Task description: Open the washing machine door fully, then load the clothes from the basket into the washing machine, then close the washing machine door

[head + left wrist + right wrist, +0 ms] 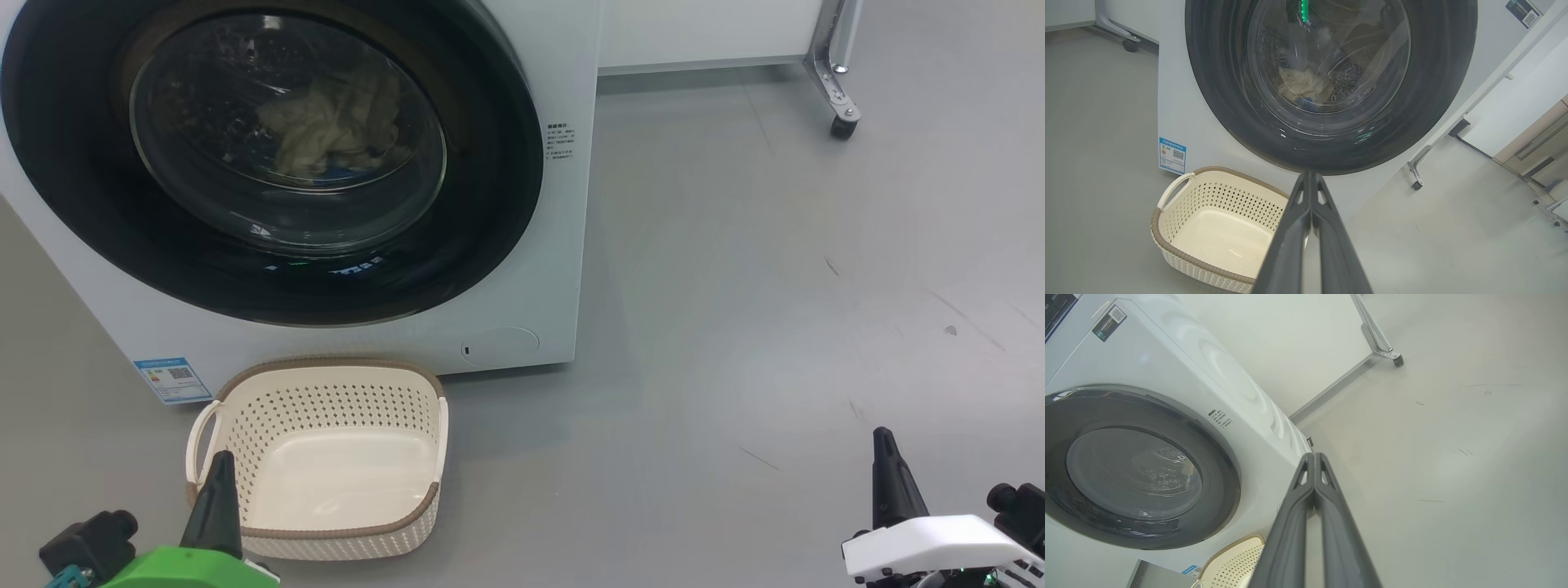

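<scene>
The white washing machine [563,245] stands at the upper left with its round black-ringed door [82,212] shut flat against the front. Through the glass I see the pale cream clothes [335,122] lying inside the drum, also visible as clothes [1302,83] in the left wrist view. The cream basket [326,457] sits empty on the floor below the door. My left gripper [219,465] is shut, low at the basket's near left corner. My right gripper [883,445] is shut, far right over bare floor, holding nothing.
Grey floor stretches to the right of the machine. A metal frame leg with a caster [845,122] stands at the back right. A blue label sticker [171,380] marks the machine's lower left front.
</scene>
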